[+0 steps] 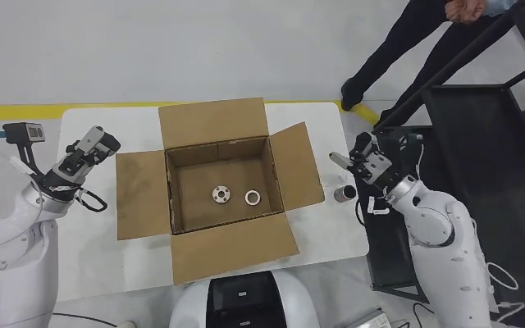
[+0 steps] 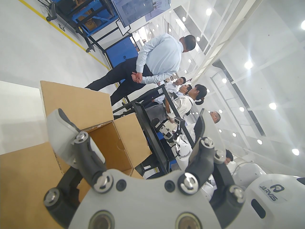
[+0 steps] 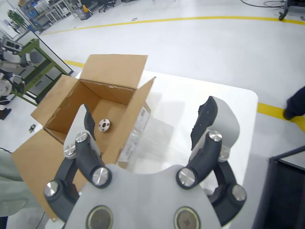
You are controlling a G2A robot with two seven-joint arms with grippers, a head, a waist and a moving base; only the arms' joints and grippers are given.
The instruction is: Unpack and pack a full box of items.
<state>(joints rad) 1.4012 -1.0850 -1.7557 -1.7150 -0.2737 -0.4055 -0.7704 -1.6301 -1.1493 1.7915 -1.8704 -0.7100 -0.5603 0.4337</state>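
Left gripper [image 2: 129, 114] and right gripper [image 3: 146, 107] hung wide open, empty, flanking the open box [image 1: 213, 123] with metal flange [image 1: 221, 194] and white ring [image 1: 253, 197] on its floor, so best, I'd say, to descend vertically, clear of flaps

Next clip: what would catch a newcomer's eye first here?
The open cardboard box sits in the middle of the white table, flaps spread, with a metal disc and a white ring on its floor. The left gripper and right gripper hang open, one at each side of the box. A small grey cylinder sits on the table by the right one.
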